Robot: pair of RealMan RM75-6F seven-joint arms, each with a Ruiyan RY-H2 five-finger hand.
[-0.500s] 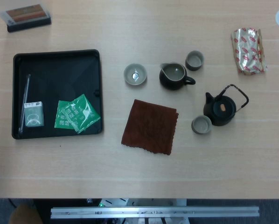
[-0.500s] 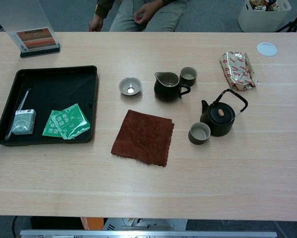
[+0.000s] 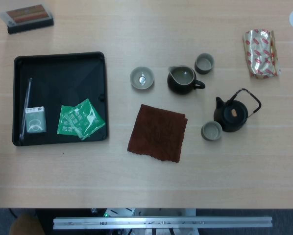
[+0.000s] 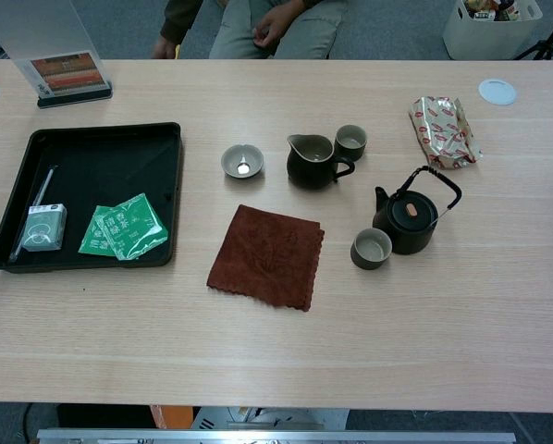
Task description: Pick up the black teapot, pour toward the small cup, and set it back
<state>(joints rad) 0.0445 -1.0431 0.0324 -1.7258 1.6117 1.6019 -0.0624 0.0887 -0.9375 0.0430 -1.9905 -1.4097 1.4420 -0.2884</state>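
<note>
neither of my hands is in view, so i cannot tell their state. black teapot (image 3: 231,115) sits touching small cup (image 3: 211,130) at its 8 o'clock; i'd grasp the arched handle (image 3: 250,98) centrally.

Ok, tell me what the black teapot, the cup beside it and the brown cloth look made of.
Black teapot: probably cast iron or dark glazed ceramic; matte black body, thin wrapped hoop handle.
Cup: likely glazed ceramic; smooth grey-green, thick rim.
Brown cloth: soft woven fabric, perhaps microfibre; fuzzy surface, wavy uneven edges.
</note>
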